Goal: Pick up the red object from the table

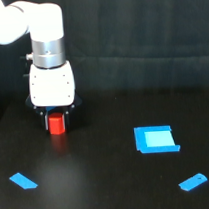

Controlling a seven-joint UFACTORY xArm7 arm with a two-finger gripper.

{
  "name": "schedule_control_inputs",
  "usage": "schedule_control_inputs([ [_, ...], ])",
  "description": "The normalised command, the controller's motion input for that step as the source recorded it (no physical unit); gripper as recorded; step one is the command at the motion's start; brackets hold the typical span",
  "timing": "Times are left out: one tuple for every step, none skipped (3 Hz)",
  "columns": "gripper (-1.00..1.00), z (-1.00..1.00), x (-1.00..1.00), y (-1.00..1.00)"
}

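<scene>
The red object (56, 125) is a small red-orange chunky block at the exterior view's left, on or just above the black table (107, 182). A faint red reflection lies right under it, and I cannot tell whether it touches the surface. My gripper (56, 121), under the white arm (51, 80), points straight down over the block. Its dark fingers (45, 121) stand close against both sides of the block, so it looks shut on it. The block's upper part shows between the fingers.
A flat light-blue square piece (154, 139) lies to the exterior view's right of centre. A small flat blue piece (192, 182) lies at the front right, another (23, 181) at the front left. A dark curtain backdrop (138, 40) stands behind the table.
</scene>
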Motion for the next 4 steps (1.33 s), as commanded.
schedule_control_inputs([
  [-0.95, -0.21, -0.01, -0.12],
  [-1.00, 1.00, 0.18, -0.07],
  [-0.98, 1.00, 0.18, -0.21],
  [-0.98, 0.99, 0.20, -0.16],
])
